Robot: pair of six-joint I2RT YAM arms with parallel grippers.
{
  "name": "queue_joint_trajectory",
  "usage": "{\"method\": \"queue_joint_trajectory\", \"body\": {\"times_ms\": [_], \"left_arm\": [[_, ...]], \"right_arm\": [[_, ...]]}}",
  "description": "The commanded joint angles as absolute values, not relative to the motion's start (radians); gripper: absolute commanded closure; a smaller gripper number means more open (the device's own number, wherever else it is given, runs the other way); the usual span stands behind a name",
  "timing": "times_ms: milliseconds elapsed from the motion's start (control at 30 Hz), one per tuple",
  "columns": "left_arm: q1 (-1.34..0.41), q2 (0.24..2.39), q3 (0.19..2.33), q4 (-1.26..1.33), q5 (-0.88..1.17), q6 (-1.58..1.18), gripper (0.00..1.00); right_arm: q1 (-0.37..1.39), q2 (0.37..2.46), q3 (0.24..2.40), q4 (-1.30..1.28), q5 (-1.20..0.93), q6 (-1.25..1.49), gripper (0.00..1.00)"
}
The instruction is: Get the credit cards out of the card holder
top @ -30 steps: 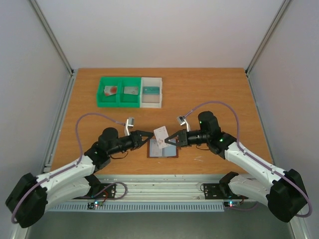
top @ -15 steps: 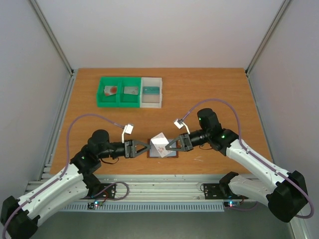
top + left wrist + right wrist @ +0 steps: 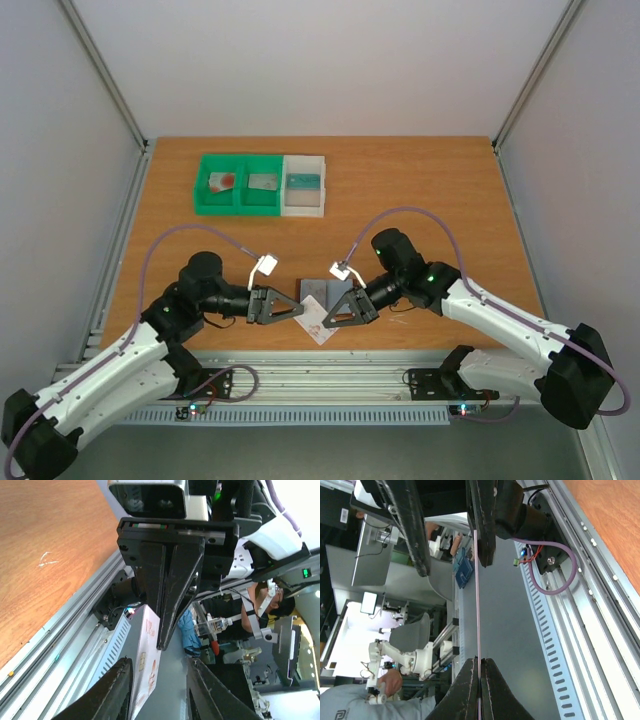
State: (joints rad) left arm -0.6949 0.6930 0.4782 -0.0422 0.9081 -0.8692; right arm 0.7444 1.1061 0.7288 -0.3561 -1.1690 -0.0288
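Note:
A whitish credit card (image 3: 318,326) with red print hangs over the table's near edge. My right gripper (image 3: 328,320) is shut on its edge. In the right wrist view the card (image 3: 477,580) shows edge-on as a thin line between the closed fingers of the right gripper (image 3: 479,661). My left gripper (image 3: 298,312) faces it, open. In the left wrist view the card (image 3: 146,667) stands between the spread fingers of the left gripper (image 3: 159,661), close to one finger (image 3: 114,692). The card holder (image 3: 318,289) lies open on the table just behind both grippers, blue-grey lining up.
A green two-compartment bin (image 3: 238,202) and a white bin (image 3: 303,208) stand at the back of the table, each holding cards. The metal rail (image 3: 330,375) with the arm bases runs along the near edge, below the grippers.
The right gripper has carried the card from above the card holder toward the near edge. The left gripper has followed and now straddles the card.

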Motion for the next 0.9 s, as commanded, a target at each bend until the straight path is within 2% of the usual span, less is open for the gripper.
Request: {"method": "queue_joint_trajectory", "body": {"times_ms": [0,100,300,467,633,700,800,867], "left_arm": [[-0.688,0.688,0.5,-0.061,0.994,-0.858,0.7],[-0.687,0.676,0.506,-0.1,1.005,-0.848,0.77],[-0.683,0.696,0.497,-0.124,1.009,-0.831,0.99],[-0.681,0.712,0.497,-0.103,1.015,-0.841,1.0],[-0.68,0.711,0.502,-0.12,1.003,-0.832,1.0],[-0.68,0.711,0.503,-0.128,0.994,-0.823,1.0],[-0.68,0.709,0.503,-0.133,0.977,-0.819,1.0],[-0.679,0.71,0.506,-0.142,0.959,-0.811,0.99]], "right_arm": [[0.757,1.098,0.764,-0.377,-1.17,-0.066,0.99],[0.761,1.098,0.764,-0.377,-1.17,-0.068,0.99],[0.766,1.096,0.764,-0.383,-1.166,-0.07,0.99],[0.766,1.1,0.773,-0.425,-1.134,-0.099,0.98],[0.767,1.086,0.784,-0.447,-1.102,-0.111,0.91],[0.766,1.079,0.788,-0.457,-1.086,-0.117,0.85],[0.767,1.073,0.796,-0.478,-1.052,-0.125,0.71],[0.767,1.07,0.806,-0.501,-1.014,-0.129,0.54]]}}
